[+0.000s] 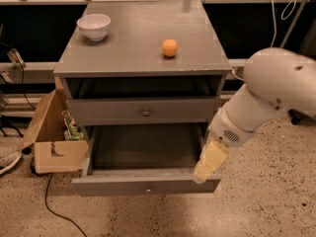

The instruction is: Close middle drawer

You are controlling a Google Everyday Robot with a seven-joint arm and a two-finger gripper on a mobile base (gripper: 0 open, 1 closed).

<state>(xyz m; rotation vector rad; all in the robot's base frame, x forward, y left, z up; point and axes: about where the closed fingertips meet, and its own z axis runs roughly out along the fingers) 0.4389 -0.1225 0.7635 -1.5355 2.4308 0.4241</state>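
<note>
The middle drawer (143,185) is pulled far out of the grey cabinet (138,58). It has a shallow flat front with a small metal knob (148,188) and a dark grey inside (145,147). My gripper (206,163), cream-coloured on a white arm, hangs tip down over the drawer's right front corner. Its tip is at the top edge of the drawer front, by the right side wall. The taller top drawer (143,110) above, with a darker knob, stands slightly out. The lowest drawer is hidden under the open one.
A white bowl (94,26) and an orange ball (169,47) sit on the cabinet top. An open cardboard box (52,142) stands on the floor to the left, with a black cable (49,201) and a shoe (7,162) nearby. Speckled floor lies in front.
</note>
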